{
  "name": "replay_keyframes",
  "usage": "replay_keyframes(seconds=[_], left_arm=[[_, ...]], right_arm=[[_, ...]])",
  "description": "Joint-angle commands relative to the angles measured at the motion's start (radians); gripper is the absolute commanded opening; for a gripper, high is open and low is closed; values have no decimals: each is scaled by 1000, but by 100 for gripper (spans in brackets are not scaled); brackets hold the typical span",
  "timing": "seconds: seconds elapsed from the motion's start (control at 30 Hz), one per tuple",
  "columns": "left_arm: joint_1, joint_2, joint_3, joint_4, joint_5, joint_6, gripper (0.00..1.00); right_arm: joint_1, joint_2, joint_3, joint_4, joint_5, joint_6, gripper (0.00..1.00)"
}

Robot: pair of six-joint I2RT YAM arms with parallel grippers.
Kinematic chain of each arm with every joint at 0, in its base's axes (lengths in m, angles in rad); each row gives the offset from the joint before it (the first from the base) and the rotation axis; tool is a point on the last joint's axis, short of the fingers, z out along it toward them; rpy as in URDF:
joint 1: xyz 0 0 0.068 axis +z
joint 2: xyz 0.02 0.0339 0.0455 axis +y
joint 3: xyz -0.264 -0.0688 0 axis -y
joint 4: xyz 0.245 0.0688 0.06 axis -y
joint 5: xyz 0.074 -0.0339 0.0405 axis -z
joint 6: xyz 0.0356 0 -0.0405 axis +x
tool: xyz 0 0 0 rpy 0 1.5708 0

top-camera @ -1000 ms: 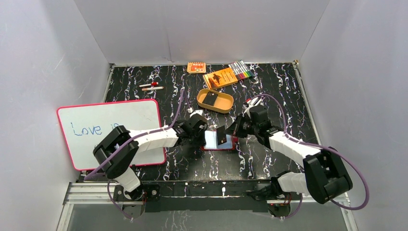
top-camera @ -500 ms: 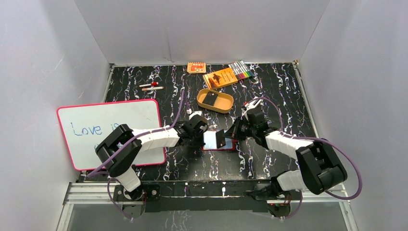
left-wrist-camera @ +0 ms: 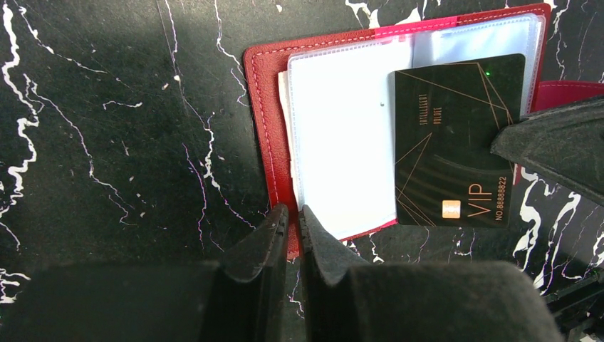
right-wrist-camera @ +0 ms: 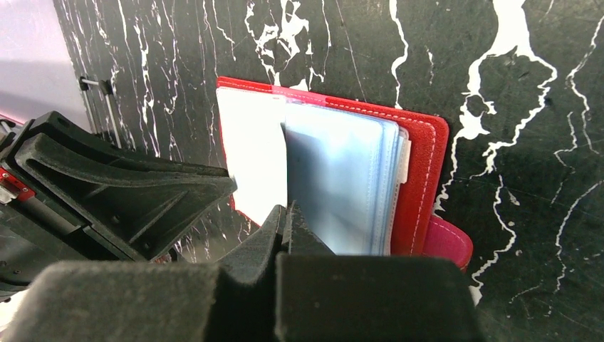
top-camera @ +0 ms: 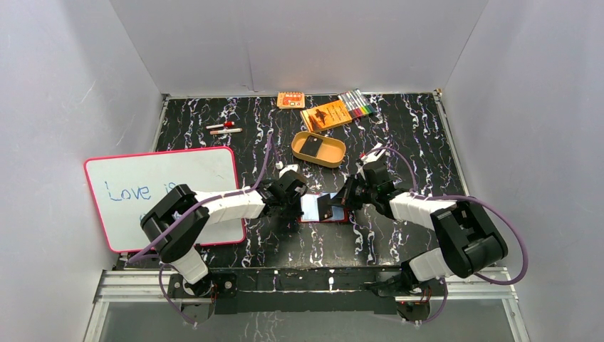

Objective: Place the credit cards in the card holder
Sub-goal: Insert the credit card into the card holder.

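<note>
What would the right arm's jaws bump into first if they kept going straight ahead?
Probably the clear sleeves of the open red wallet, right ahead; the black card in the jaws would likely touch first.

The black, white-veined marble-pattern bench (top-camera: 399, 128) carries a pink-framed whiteboard (top-camera: 164, 192) at its left side and a dark red leather-like folding card holder (top-camera: 313, 206), lying open near the middle. Behind that sits a tan-yellow oval tray (top-camera: 335, 158). Along the back lie a small orange printed packet (top-camera: 290, 100), a larger orange packet (top-camera: 326, 115), a row of coloured markers (top-camera: 356, 104) and, to the left, what look like two small pens (top-camera: 224, 128).
</note>
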Motion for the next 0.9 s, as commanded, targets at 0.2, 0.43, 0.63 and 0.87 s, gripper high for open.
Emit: replay_keyframes(seconds=[0.2,0.43,0.63,0.87], left_arm=[[2,11,-46,-31,-13,-6,9],[2,12,-43,-33,-12,-7,9],[1,13,-42,-33,-10,-7,9],[2,15,-38,-33,-7,-6,9]], right_arm=[[7,19,-48,123,32,57,0],[8,36,-60,155,53,61,0],[10,55,-65,176,59,64,0],[24,80,-65,188,44,75,0]])
